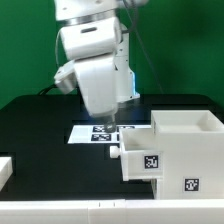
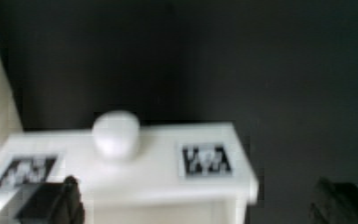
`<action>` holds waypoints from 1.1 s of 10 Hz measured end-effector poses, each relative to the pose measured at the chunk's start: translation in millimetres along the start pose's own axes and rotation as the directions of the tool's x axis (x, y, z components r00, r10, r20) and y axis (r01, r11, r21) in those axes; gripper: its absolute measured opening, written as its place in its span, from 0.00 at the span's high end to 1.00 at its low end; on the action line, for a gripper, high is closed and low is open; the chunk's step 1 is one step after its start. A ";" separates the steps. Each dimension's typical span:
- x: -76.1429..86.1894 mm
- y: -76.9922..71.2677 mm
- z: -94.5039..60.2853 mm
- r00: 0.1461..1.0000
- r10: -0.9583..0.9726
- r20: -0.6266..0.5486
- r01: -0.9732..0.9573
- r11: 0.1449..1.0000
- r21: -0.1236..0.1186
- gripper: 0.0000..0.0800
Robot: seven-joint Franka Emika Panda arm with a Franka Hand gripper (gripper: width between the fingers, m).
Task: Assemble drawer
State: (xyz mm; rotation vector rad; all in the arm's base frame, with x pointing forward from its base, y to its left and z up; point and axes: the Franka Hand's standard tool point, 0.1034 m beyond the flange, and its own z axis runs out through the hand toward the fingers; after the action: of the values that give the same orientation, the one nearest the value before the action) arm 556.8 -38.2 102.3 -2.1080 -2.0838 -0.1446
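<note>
The drawer [image 1: 140, 156] is a small white tray with a tag on its near side and a round knob [image 1: 115, 152] on the face toward the exterior view's left. It stands against the larger white tagged box [image 1: 190, 140]; how far in it reaches I cannot tell. My gripper [image 1: 112, 122] hangs just above and behind the knob end. In the wrist view a white face [image 2: 158, 150] with the knob [image 2: 117, 130] and two tags lies ahead of the gripper [image 2: 197, 205]. The fingers [image 2: 51, 200] stand wide apart and hold nothing.
The marker board [image 1: 88, 132] lies on the black table behind the gripper. A white part [image 1: 5, 170] shows at the exterior view's left edge. The table's front edge runs along the bottom. A green wall stands behind.
</note>
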 end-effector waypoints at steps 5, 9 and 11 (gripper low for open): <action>-7.0 -11.6 38.6 0.999 0.025 -0.028 -0.024 0.999 0.029 0.19; 26.7 -10.9 40.8 0.997 0.073 -0.029 -0.072 0.997 0.027 0.19; 48.1 -11.1 44.9 0.995 0.089 -0.033 -0.089 0.996 0.012 0.19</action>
State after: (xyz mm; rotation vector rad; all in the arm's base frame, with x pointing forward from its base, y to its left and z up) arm 544.2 17.7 68.1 -2.1726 -1.9642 -0.1559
